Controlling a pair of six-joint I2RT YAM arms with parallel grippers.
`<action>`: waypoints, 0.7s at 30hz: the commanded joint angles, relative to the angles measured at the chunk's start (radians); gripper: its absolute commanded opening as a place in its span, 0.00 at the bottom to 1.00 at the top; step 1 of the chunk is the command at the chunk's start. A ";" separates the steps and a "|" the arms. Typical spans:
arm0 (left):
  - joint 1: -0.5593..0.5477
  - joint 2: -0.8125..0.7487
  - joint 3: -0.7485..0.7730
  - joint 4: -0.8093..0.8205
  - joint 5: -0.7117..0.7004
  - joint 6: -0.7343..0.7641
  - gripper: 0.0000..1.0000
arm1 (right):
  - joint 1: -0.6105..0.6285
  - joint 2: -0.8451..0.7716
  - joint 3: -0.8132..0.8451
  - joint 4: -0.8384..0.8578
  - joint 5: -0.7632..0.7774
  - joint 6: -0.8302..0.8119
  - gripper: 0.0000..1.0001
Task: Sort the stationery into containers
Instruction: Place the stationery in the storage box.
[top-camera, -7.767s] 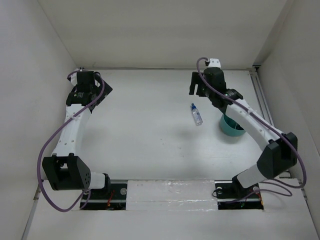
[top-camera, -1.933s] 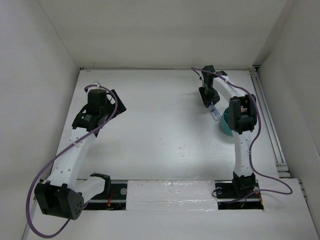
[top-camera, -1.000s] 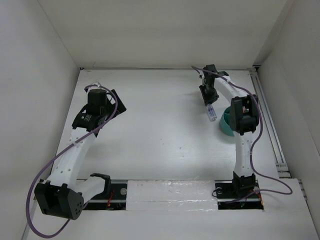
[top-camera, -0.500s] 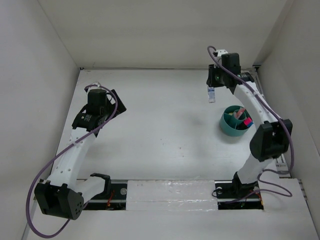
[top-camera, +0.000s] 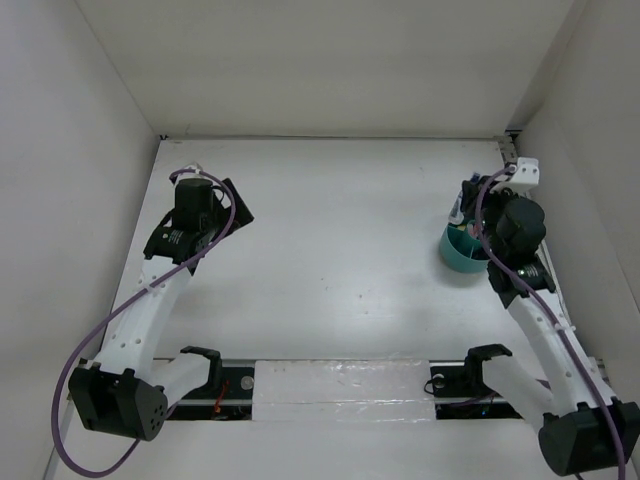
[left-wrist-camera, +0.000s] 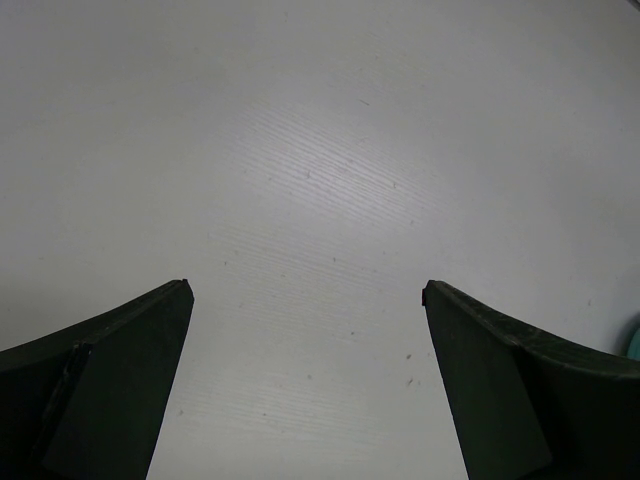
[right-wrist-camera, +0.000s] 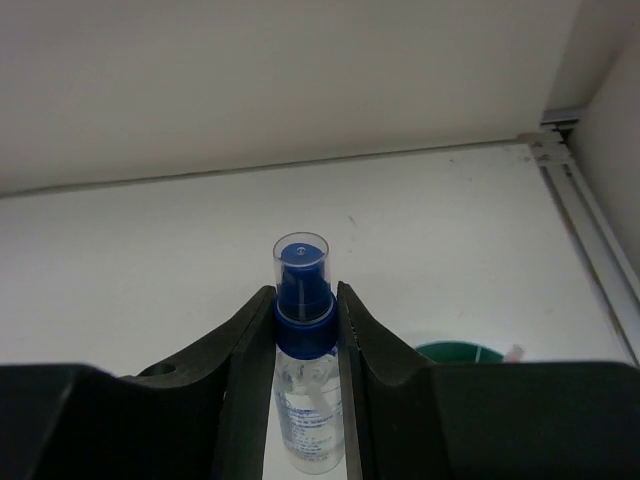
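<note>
My right gripper (right-wrist-camera: 303, 296) pinched the bottle (right-wrist-camera: 301, 262) upright by the cup (top-camera: 458, 259), right of frame. The left gripper (left-wrist-camera: 305, 300) was spread and empty. I judged only this drop was left.

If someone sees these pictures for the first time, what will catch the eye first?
The clear blue-capped bottle, clamped between the jaws of the right gripper, is in the middle of the right wrist view. Close by, at the right side of the table, stands the round teal cup. The left gripper hangs open over the table on the left.
</note>
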 joint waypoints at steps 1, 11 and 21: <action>0.004 -0.028 -0.010 0.024 0.018 0.015 1.00 | -0.021 -0.043 -0.081 0.228 0.126 0.004 0.00; 0.004 -0.038 -0.019 0.033 0.018 0.015 1.00 | -0.108 -0.065 -0.207 0.361 0.086 0.027 0.00; 0.004 -0.038 -0.019 0.033 0.028 0.015 1.00 | -0.108 -0.027 -0.261 0.402 0.021 0.037 0.00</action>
